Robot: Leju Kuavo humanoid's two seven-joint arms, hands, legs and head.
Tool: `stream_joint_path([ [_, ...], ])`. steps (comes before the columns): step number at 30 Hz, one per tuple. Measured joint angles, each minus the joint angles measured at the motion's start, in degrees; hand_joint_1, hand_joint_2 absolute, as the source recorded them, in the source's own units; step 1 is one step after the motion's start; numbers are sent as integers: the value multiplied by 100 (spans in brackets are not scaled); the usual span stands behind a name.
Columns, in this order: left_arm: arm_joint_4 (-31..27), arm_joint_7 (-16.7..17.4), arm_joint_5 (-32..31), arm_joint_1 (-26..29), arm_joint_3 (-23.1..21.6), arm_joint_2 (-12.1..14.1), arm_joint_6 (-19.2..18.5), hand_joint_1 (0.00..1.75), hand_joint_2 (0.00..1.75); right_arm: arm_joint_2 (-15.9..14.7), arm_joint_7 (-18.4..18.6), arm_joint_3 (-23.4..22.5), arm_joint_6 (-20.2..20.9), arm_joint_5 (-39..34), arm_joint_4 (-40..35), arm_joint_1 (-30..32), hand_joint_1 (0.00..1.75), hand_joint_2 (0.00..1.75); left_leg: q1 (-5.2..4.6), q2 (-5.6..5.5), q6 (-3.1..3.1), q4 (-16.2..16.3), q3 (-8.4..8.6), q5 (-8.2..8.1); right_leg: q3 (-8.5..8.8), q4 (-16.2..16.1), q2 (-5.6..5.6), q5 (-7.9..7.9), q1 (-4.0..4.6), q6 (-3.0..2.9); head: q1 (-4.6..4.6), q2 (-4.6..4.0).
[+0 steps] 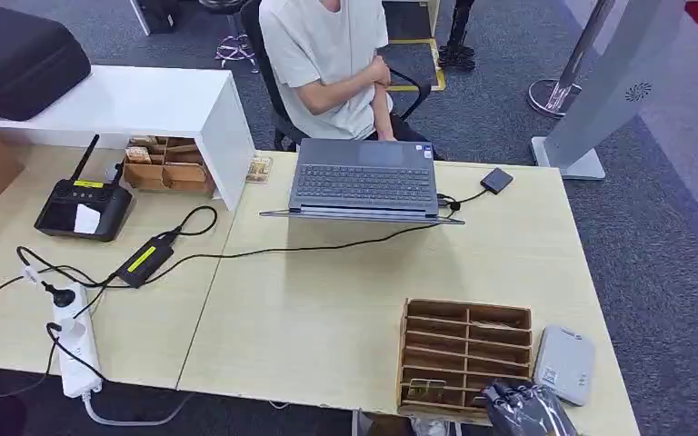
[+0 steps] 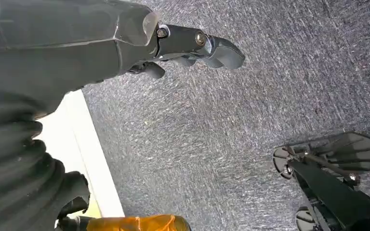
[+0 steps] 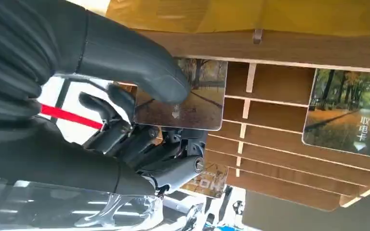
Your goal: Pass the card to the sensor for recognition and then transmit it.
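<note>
My right hand (image 1: 525, 406) sits at the bottom edge of the head view, right of centre, at the near corner of the wooden slotted rack (image 1: 465, 352). Seen from the right wrist, my thumb presses on the face of a card (image 3: 188, 103) printed with an autumn tree scene, and my darker fingers (image 3: 173, 163) curl behind it, so the card is pinched between them in front of the rack's slats. A second card (image 3: 351, 115) with the same picture stands in the rack at the right of that frame. The grey card sensor (image 1: 563, 363) lies flat on the counter (image 1: 327, 309) just right of the rack, lower right in the head view.

My left hand (image 2: 192, 45) hangs over grey carpet beside the counter's pale edge, in the upper part of the left wrist frame; its fingers are loosely bent and hold nothing.

At the far side of the counter, upper centre, an open laptop (image 1: 363, 182) faces a seated person (image 1: 327, 64) in a pale shirt. A black controller with an antenna (image 1: 84, 207) lies at the left, and a white power strip (image 1: 77, 341) at lower left.
</note>
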Motion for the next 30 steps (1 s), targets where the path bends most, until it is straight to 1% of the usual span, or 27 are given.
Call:
stream_joint_path([
  [8, 0, -15, -157, 1, 0, 0, -50, 0, 175, -31, 0, 13, -66, -53, -88, 66, 175, 175, 0, 0, 0, 0, 0, 0, 0, 0, 0, 0, 0, 0, 0, 0],
  [13, 0, -2, -166, -1, 0, 0, 123, 0, 175, -33, 0, 17, -162, -20, -88, 68, 175, 175, 0, 0, 0, 0, 0, 0, 0, 0, 0, 0, 0, 0, -2, 0],
  [17, 0, 35, -199, -3, 0, -2, 155, 0, 175, -31, -18, 17, -328, 72, -96, 48, 175, 175, 0, 0, 0, 0, -1, 0, 0, 0, 0, 0, 0, 0, 0, 0],
  [19, 0, 55, -223, -3, 0, -2, 151, 0, 175, -13, -129, 6, -598, 219, -107, 0, 175, 175, 0, 1, 0, 0, 0, 0, 0, 1, 1, 1, 0, 0, -2, 0],
  [20, 0, 63, -253, -6, 0, -2, 138, 0, 175, 21, -220, -24, -788, 292, -120, -40, 175, 175, 0, 1, 0, 0, 0, 0, 1, 1, 1, 1, 0, -1, 0, 0],
  [22, 0, 72, -284, -10, 0, -2, 133, 0, 175, 118, -427, -123, -1021, 348, -136, -132, 175, 175, 1, 3, 0, 0, 3, 1, 1, 1, 2, 2, 1, -1, 0, 0],
  [26, 0, 92, -308, -11, 0, 0, 120, 0, 175, 284, -623, -291, -1108, 391, -168, -239, 175, 175, 1, 0, 0, 0, 4, 1, 4, 2, -1, 2, 1, -1, 0, 0],
  [28, 0, 92, -350, -12, 0, 0, 116, 0, 175, 391, -899, -409, -1226, 461, -241, -275, 175, 175, 2, 1, -1, 0, 3, 1, 5, 4, 1, 2, 1, -1, 2, 0],
  [30, 0, 92, -418, -18, 0, -2, 83, 0, 175, 663, -1498, -687, -1290, 402, -319, -399, 175, 175, 2, 7, -1, 0, 6, 1, 4, 5, 9, 5, 2, -5, -2, 0],
])
